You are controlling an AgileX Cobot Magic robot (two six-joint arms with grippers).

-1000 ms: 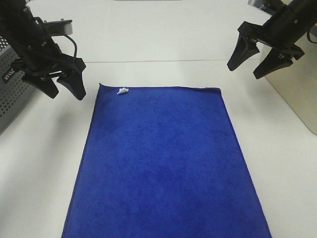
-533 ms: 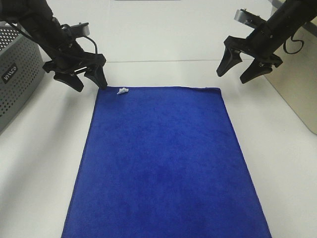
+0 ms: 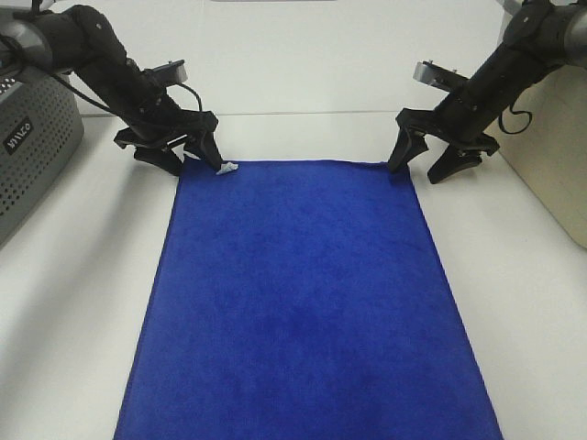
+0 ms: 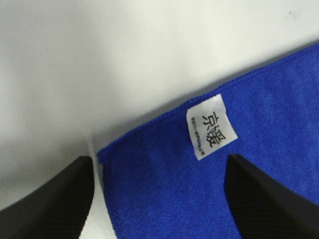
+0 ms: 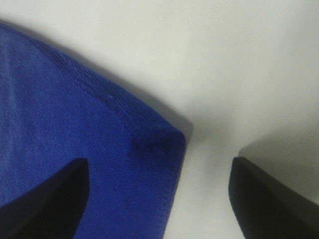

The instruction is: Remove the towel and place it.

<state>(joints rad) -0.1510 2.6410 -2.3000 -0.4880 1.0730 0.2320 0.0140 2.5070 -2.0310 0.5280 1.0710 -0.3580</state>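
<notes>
Two wide, empty claws: the left claw straddles the towel at its far-left corner by the white tag, the right claw its far-right corner. The towel lies flat across the middle of the table, with a grey perforated box at the left edge.

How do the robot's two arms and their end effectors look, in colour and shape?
The left arm and right arm are black, each with a thin black cable. The left end effector and right end effector have two black tapered fingers.
</notes>
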